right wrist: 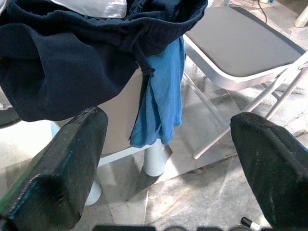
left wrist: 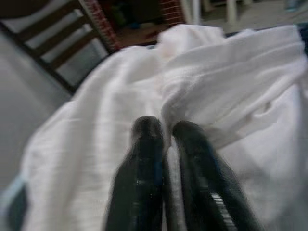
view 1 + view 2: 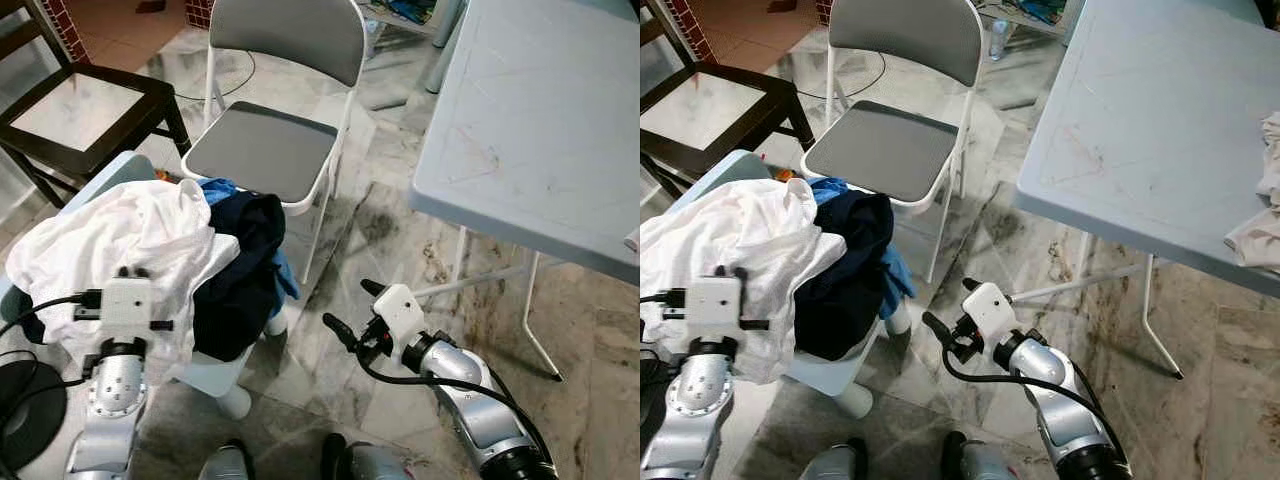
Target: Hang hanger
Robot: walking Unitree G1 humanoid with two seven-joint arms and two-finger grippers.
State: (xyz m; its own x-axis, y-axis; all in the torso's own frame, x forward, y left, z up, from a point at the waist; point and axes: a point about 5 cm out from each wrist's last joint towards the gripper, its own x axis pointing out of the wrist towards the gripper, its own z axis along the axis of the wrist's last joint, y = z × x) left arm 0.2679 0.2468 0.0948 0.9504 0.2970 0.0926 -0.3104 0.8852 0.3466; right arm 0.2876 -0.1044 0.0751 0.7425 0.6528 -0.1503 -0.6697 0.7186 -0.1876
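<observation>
Pinching a white cloth (image 3: pixel 110 235) heaped beside a grey folding chair (image 3: pixel 270 140), the left gripper (image 2: pixel 166 137) is closed; the right gripper (image 3: pixel 345 310) gapes over marble floor (image 3: pixel 400 250).

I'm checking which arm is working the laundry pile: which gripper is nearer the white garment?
Left. The left gripper is right at the white garment, fingers close together against the cloth. The right gripper hangs open over the floor, past the dark blue garment.
</observation>
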